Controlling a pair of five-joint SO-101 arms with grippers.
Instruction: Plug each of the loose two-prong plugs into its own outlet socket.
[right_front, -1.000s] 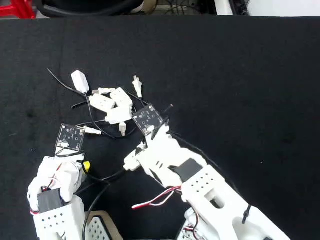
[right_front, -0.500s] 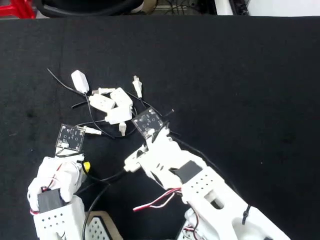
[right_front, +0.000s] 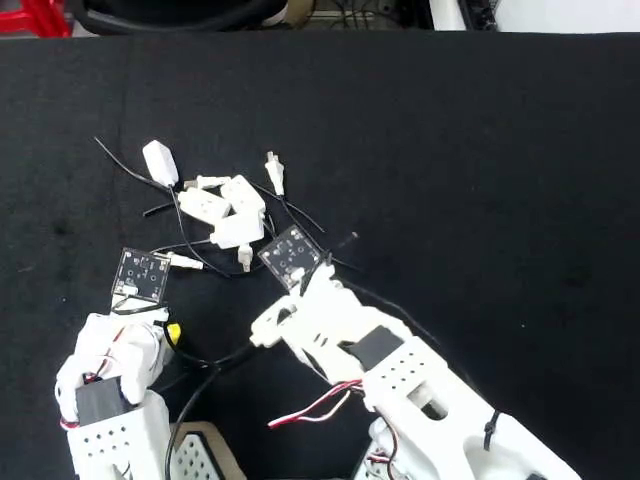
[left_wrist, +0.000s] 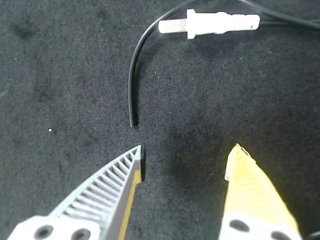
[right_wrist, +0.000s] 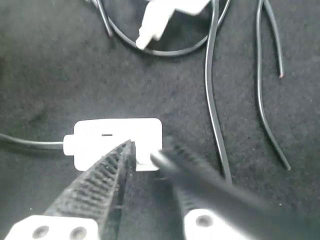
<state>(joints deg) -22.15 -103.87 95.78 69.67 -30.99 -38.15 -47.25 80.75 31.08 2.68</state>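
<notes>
High view: right arm (right_front: 350, 335) has drawn back, jaws narrow over one end of white socket (right_wrist: 117, 137); left jaws wide.

I can't read the right gripper (right_wrist: 142, 151), one side is smeared and it covers the near edge of the white block (right_wrist: 100, 135), from above its tip hides under the black square board (right_front: 290, 252), the right arm (right_front: 400, 370) and left arm (right_front: 110, 400) run off the bottom edge, and the white plug (left_wrist: 210, 22) has its cord cut by the left wrist view's edge.
</notes>
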